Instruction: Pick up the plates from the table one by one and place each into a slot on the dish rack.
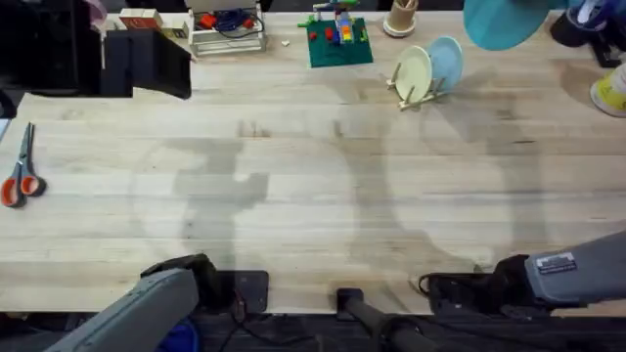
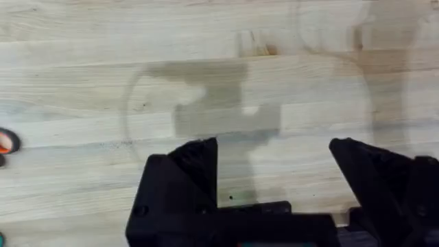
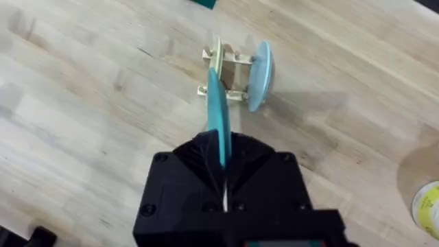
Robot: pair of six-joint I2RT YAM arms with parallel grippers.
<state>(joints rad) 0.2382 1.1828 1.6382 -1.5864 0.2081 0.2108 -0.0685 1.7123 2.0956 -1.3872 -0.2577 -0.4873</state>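
Observation:
A turquoise plate [image 3: 218, 120] stands edge-on between the fingers of my right gripper [image 3: 223, 156], which is shut on it. It hangs in the air, short of the dish rack [image 3: 221, 74]. From overhead, the raised plate [image 1: 504, 22] shows large at the far right, with the right gripper [image 1: 572, 15] at its right edge. The small wooden dish rack [image 1: 419, 96] holds a cream plate [image 1: 413, 70] and a light blue plate [image 1: 447, 61], both upright. My left gripper [image 2: 274, 171] is open and high over bare table [image 2: 206, 41], at the left.
Orange-handled scissors [image 1: 20, 181] lie at the left edge. Along the far edge stand small red-and-white boxes [image 1: 147, 64], a white wire stand [image 1: 227, 34], a green brick baseplate [image 1: 339, 41] and a wooden cup [image 1: 399, 18]. A yellow-and-white object [image 1: 611, 93] sits at the right edge.

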